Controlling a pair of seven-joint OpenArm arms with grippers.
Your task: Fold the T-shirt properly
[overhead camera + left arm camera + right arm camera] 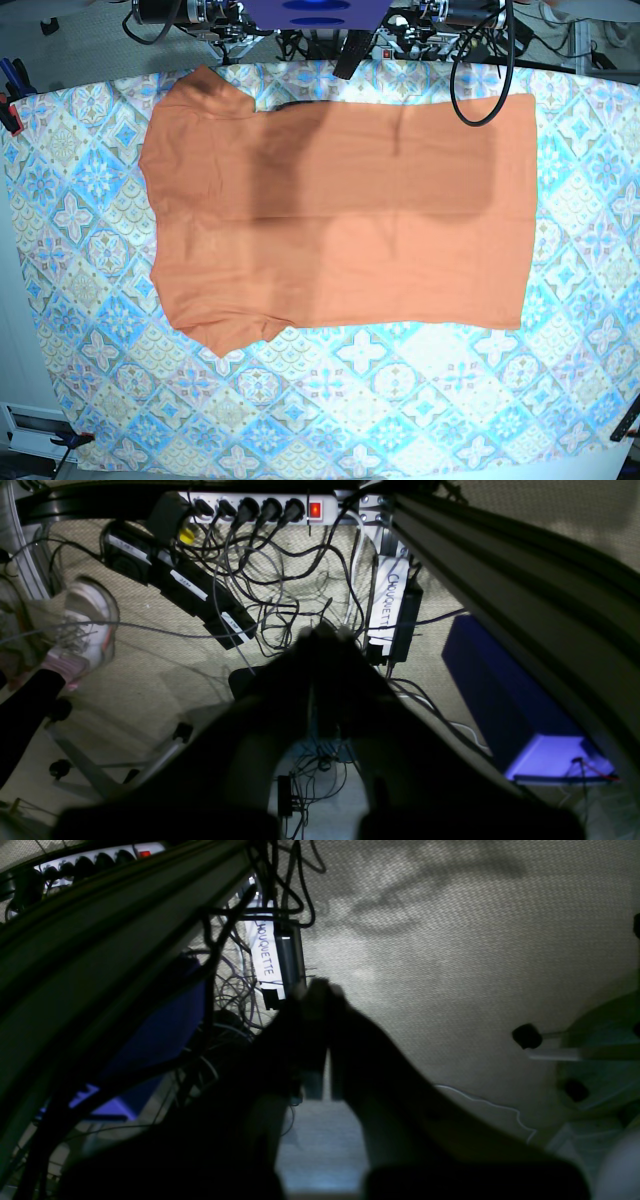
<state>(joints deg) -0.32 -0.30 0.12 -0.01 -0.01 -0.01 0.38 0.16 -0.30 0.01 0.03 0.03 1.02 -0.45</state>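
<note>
Orange T-shirt flat on tablecloth, top edge shadowed; both claws closed, empty, dark silhouettes.

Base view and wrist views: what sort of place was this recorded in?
Probably a robotics lab or workshop bench. An orange T-shirt lies flat on a patterned tablecloth, and the wrist views show a loaded power strip and tangled cables on the carpeted floor.

A white label on a black power brick reads "CHOUQUETTE"; smaller labels nearby are illegible.
</note>
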